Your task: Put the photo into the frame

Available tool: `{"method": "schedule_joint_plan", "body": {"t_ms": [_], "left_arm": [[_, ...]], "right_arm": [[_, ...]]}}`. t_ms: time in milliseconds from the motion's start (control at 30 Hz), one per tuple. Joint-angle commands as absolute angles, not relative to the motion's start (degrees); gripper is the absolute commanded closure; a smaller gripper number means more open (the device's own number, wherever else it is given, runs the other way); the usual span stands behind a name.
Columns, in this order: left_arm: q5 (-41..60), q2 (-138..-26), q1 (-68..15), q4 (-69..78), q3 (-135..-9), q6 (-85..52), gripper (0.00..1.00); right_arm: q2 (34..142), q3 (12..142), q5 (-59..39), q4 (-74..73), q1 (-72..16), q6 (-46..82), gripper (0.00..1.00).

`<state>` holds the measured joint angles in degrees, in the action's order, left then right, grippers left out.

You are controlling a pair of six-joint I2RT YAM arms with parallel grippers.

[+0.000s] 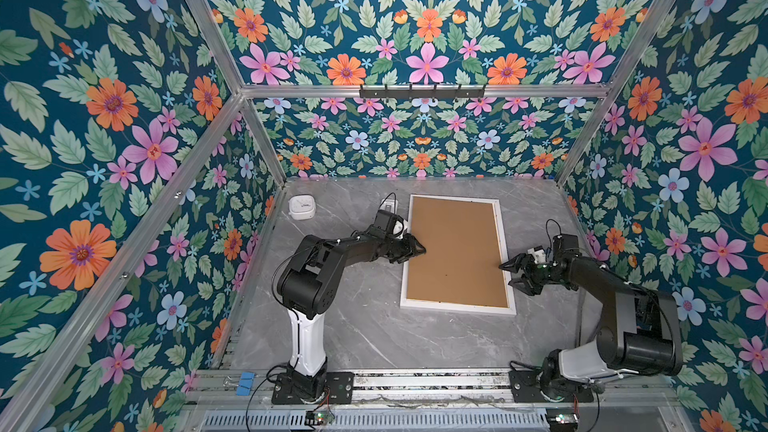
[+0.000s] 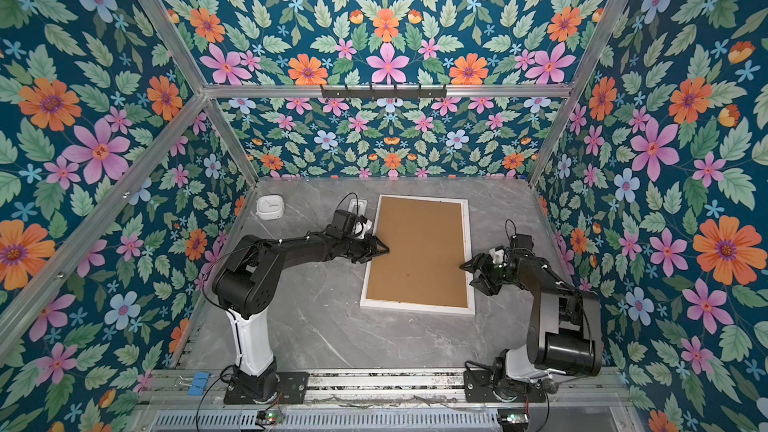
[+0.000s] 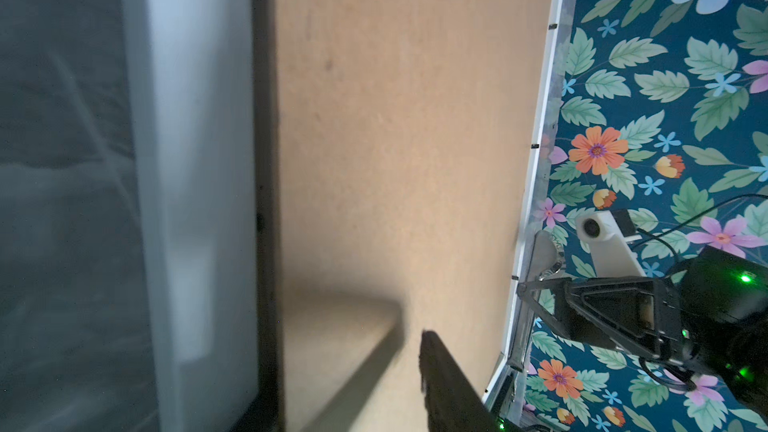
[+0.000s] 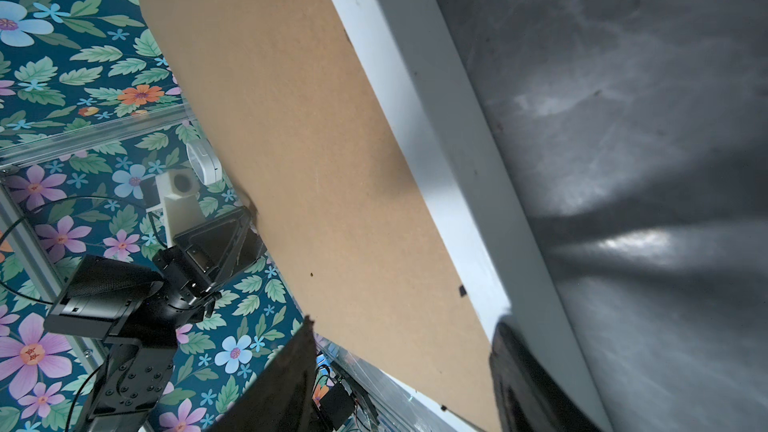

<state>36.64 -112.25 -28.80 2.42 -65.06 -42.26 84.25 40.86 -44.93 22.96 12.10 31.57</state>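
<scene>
The frame (image 1: 457, 308) lies flat, back side up, on the grey marble table (image 1: 374, 326), right of centre in both top views. A brown backing board (image 1: 455, 251) fills its opening; we cannot see the photo. The left gripper (image 1: 415, 254) sits over the board's left edge, jaws partly spread, nothing visible between them. The right gripper (image 1: 511, 277) stands at the frame's right rim, jaws spread wide and empty. In the right wrist view that rim runs down behind its right-hand finger.
</scene>
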Motion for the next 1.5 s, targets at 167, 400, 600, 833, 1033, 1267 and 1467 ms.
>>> {"method": "schedule_joint_plan", "body": {"t_ms": [167,400,600,833,1033,1267,1467], "left_arm": [[30.47,-112.71,-30.05,-7.28,-68.31,-39.2,0.53],[26.9,-112.89,-30.5,-14.24,-71.14,-36.51,0.51],[24.08,-112.59,-30.5,-19.66,-73.28,-34.26,0.49],[22.77,-112.15,-30.52,-21.62,-74.05,-33.57,0.49],[23.2,-112.78,-31.09,-21.51,-75.31,-33.73,0.49],[21.39,-114.03,-32.43,-23.88,-77.99,-33.19,0.49],[18.55,-114.49,-33.13,-27.56,-81.06,-31.91,0.49]], "right_arm": [[83.94,40.96,-44.25,24.13,12.04,30.59,0.33],[83.94,41.08,-44.31,24.26,12.09,30.65,0.33],[83.94,41.04,-44.38,24.25,12.05,30.67,0.33],[83.94,41.13,-44.41,24.29,12.04,30.67,0.33],[83.94,41.04,-44.46,24.19,12.07,30.76,0.33],[84.63,40.96,-44.52,23.82,12.07,30.76,0.33],[84.73,41.13,-44.56,23.77,12.05,30.85,0.33]]}}
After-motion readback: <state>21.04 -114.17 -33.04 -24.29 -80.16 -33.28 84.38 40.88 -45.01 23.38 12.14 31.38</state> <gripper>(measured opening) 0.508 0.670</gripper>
